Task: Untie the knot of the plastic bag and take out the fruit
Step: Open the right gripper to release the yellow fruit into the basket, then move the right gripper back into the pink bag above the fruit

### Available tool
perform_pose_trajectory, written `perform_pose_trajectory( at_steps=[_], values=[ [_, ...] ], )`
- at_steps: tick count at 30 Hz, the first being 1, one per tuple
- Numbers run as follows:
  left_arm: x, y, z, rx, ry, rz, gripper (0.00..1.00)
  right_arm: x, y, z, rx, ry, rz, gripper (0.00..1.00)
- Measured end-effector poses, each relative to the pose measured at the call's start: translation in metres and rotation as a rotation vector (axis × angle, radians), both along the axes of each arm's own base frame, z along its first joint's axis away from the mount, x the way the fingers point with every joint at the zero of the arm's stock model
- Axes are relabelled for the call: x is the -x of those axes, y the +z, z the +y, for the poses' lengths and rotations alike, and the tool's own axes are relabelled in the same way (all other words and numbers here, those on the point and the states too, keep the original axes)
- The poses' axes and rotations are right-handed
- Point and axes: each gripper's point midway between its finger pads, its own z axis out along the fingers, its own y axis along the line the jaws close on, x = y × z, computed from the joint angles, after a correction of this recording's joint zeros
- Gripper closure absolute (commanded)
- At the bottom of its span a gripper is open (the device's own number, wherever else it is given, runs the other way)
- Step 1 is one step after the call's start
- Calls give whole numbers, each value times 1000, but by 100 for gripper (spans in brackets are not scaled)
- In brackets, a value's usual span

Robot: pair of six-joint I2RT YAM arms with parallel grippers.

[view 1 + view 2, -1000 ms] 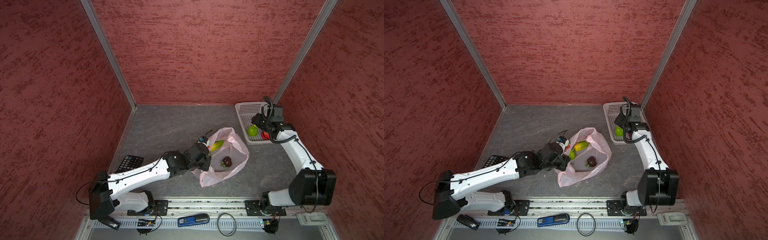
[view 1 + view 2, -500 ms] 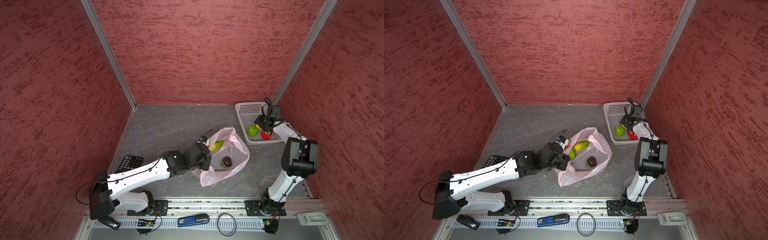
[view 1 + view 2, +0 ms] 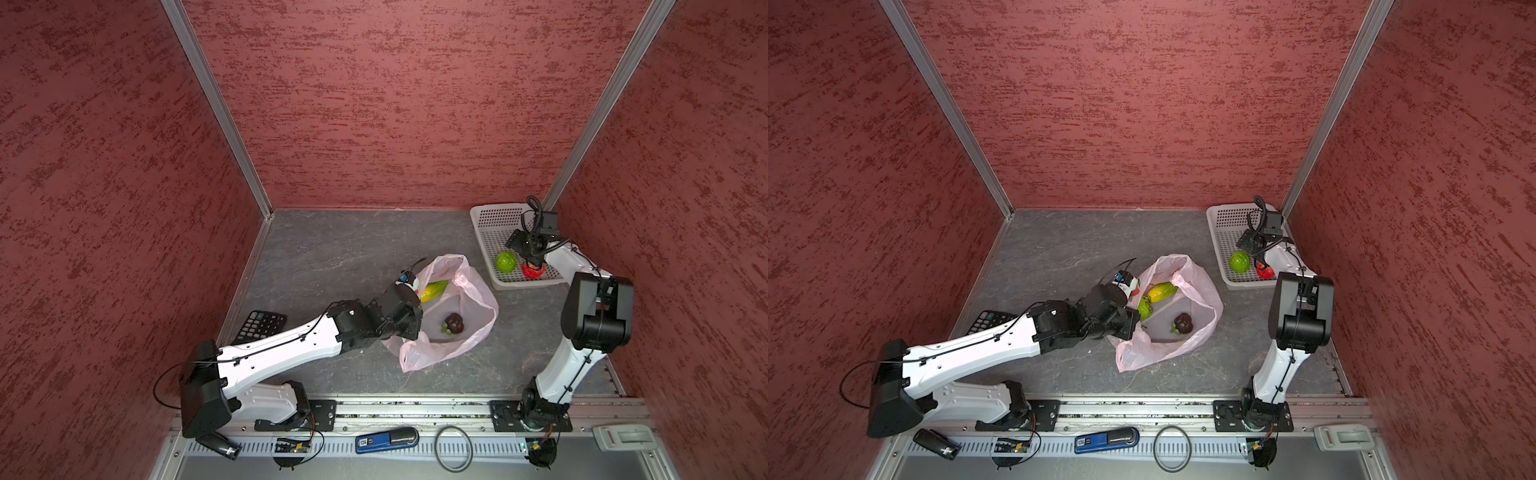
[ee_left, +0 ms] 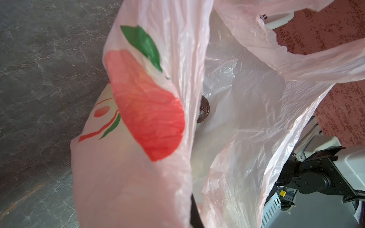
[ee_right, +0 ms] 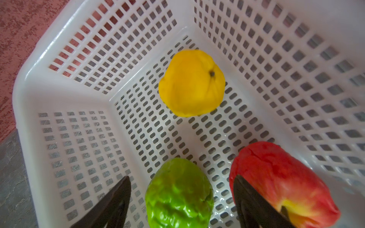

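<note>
Jaws stood wide on the right gripper (image 5: 181,178); left gripper (image 3: 413,330) pinched shut on the plastic bag (image 3: 473,299) rim.
Bag gaped mid-table, dark fruit (image 3: 454,323) and yellow-green fruit (image 3: 434,289) inside; green fruit (image 3: 506,262), red fruit (image 3: 533,270), yellow fruit (image 5: 191,83) sat in the basket (image 3: 490,216).

Pink bag (image 3: 478,303), red print (image 4: 146,110); white basket (image 5: 67,98); yellow fruit (image 5: 191,83), green fruit (image 5: 177,193), red fruit (image 5: 276,173).
</note>
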Motion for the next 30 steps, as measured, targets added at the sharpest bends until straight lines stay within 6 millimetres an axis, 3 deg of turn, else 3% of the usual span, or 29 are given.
perform_pose_trajectory(
  at_steps=[5, 8, 13, 21, 30],
  values=[
    [0, 0, 0, 0, -1, 1, 100, 4, 16, 3, -3, 14, -23, 17],
    [0, 0, 0, 1, -2, 2, 100, 12, 40, 13, -10, 37, -68, 18],
    [-1, 0, 0, 2, 0, 2, 100, 41, 89, 40, -22, 96, -148, 18],
    [-1, 1, -1, -1, -6, -3, 100, 107, 159, 131, -81, 312, -248, 18],
    [0, 1, -2, -1, -18, -2, 100, 187, 215, 230, -221, 551, -291, 21]
  ],
)
